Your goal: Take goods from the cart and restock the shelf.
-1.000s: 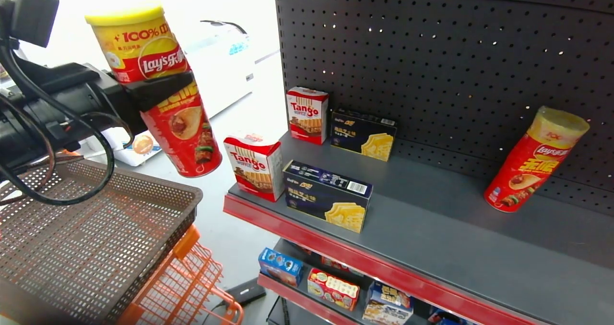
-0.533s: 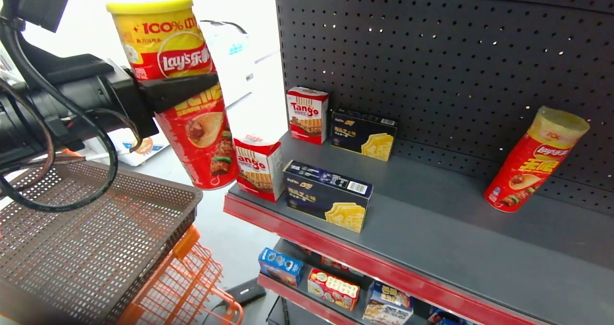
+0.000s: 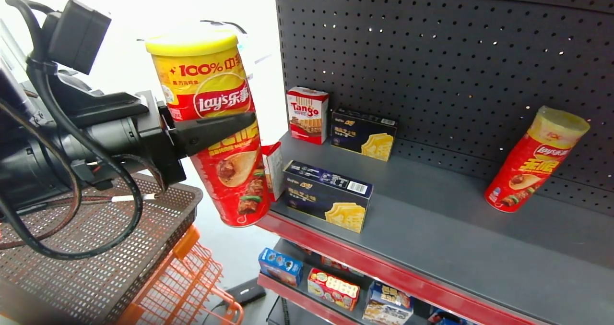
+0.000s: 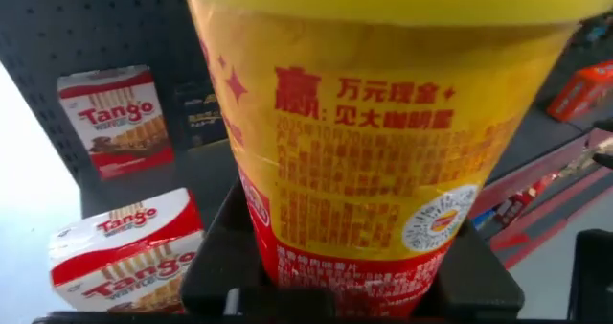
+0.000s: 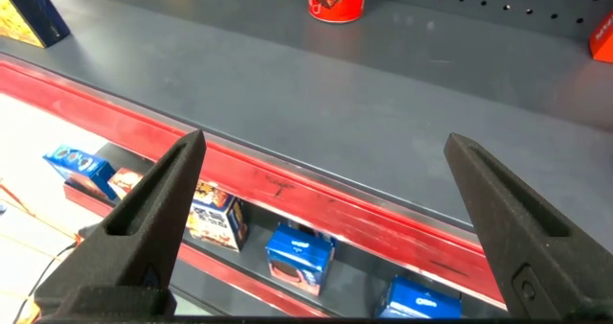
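Left gripper (image 3: 230,124) clamps a tilted chip can (image 3: 206,90) in the air at the shelf's (image 3: 431,229) front corner; swung inward, its base could topple the wafer box (image 3: 275,167) just behind it

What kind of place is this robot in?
Probably a shop or supermarket aisle: a shelf with a pegboard back holds snack boxes and a chip can, and an orange shopping cart stands beside it.
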